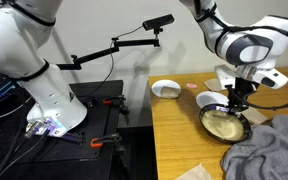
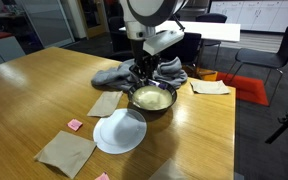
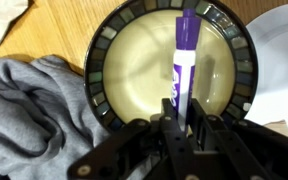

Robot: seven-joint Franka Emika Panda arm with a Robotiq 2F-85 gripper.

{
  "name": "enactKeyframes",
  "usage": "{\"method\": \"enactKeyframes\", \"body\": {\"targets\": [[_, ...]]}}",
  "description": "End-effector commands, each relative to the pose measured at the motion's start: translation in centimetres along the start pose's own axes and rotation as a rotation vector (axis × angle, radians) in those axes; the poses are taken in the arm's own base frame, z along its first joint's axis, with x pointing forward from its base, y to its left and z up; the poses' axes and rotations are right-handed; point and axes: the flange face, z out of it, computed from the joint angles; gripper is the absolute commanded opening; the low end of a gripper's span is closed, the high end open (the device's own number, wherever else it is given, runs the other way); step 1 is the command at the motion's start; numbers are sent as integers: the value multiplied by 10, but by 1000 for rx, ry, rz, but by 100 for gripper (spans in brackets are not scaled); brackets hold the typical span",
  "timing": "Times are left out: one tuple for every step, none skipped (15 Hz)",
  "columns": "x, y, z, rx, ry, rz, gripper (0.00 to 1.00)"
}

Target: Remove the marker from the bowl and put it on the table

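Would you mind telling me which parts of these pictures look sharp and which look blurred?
Wrist view: the slim purple-and-white marker and the black-rimmed cream bowl are fairly sharp; the dark hand up close is blurred and shadowed. Both exterior views: evenly lit, but the marker is too small to see.

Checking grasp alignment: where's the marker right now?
In the wrist view the marker runs over the bowl's middle, far tip at the rim, near end pinched between the gripper's fingers; gray cloth alongside.
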Motion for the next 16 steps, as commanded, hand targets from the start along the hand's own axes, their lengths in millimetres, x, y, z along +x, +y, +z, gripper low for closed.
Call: {"method": "enactKeyframes", "body": {"targets": [[-25, 10, -39, -50, -1, 36, 5], [-31, 14, -45, -66, 5, 63, 5], [-36, 20, -50, -83, 9, 99, 5], [-44, 27, -53, -96, 10, 140, 5], [-51, 35, -56, -105, 6, 184, 5], [-59, 40, -56, -116, 2, 224, 5], [-66, 46, -57, -122, -6, 257, 5], [-74, 52, -56, -127, -14, 295, 5], [-82, 57, -55, -127, -24, 322, 5], [-89, 62, -53, -129, -39, 349, 5], [-96, 66, -50, -130, -52, 362, 5], [-74, 59, -42, -124, -41, 320, 5], [-77, 61, -41, -125, -49, 323, 20], [-77, 61, -40, -124, -49, 323, 20], [-76, 61, -40, -124, -48, 323, 20], [-76, 60, -40, -124, -48, 322, 20]]}}
